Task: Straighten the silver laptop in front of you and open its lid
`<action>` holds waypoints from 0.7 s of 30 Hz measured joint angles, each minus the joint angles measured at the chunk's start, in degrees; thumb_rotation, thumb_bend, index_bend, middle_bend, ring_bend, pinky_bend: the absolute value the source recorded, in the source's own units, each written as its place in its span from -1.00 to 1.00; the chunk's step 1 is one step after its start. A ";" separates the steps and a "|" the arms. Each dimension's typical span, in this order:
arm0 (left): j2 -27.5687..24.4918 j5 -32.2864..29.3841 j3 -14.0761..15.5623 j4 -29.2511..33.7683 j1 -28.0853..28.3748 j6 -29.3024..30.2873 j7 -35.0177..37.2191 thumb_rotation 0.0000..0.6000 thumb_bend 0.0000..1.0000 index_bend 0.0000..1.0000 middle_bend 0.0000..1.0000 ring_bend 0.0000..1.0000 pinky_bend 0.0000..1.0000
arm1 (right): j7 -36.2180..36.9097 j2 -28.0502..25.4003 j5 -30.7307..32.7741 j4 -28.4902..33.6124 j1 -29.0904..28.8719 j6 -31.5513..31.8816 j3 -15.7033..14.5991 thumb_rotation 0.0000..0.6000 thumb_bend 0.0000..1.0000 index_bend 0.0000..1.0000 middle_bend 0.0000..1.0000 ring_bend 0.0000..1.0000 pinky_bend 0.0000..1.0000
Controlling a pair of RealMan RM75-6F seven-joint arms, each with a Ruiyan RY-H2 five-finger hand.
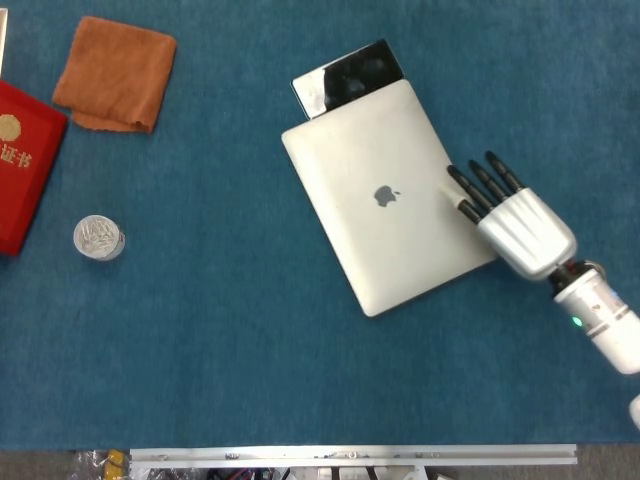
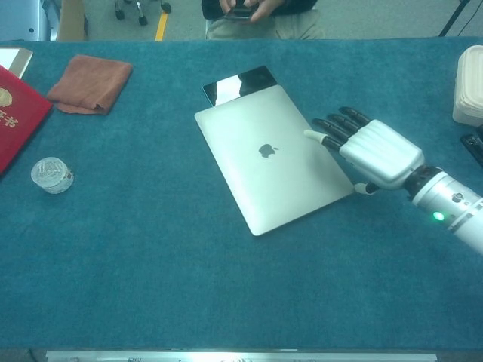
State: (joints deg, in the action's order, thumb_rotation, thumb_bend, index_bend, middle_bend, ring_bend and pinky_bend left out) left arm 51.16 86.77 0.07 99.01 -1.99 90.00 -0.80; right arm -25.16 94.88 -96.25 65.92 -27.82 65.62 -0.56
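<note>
The silver laptop (image 1: 380,195) (image 2: 268,154) lies closed and skewed on the blue table, its logo facing up. My right hand (image 1: 505,215) (image 2: 366,147) is on its side against the laptop's right edge, fingers straight and apart, holding nothing. A black phone or tablet (image 1: 347,78) (image 2: 238,84) lies against the laptop's far corner, partly under it. My left hand does not appear in either view.
An orange cloth (image 1: 116,73) (image 2: 90,83) lies at the far left. A red booklet (image 1: 20,165) (image 2: 16,113) sits at the left edge, with a small clear round container (image 1: 98,238) (image 2: 51,174) near it. A white object (image 2: 469,84) stands at the far right.
</note>
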 measured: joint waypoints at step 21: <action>-0.23 0.56 0.15 0.48 -0.33 0.38 -0.43 1.00 -0.66 -1.00 -1.00 -1.00 -1.00 | -0.26 -1.27 1.15 4.74 -1.48 0.35 0.62 1.00 -0.82 -1.00 -1.00 -1.00 -0.97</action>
State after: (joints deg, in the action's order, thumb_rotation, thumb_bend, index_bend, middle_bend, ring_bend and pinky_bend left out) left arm 50.93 87.32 0.23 99.49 -2.32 90.38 -1.23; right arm -25.41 93.62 -95.10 70.65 -29.30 65.97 0.05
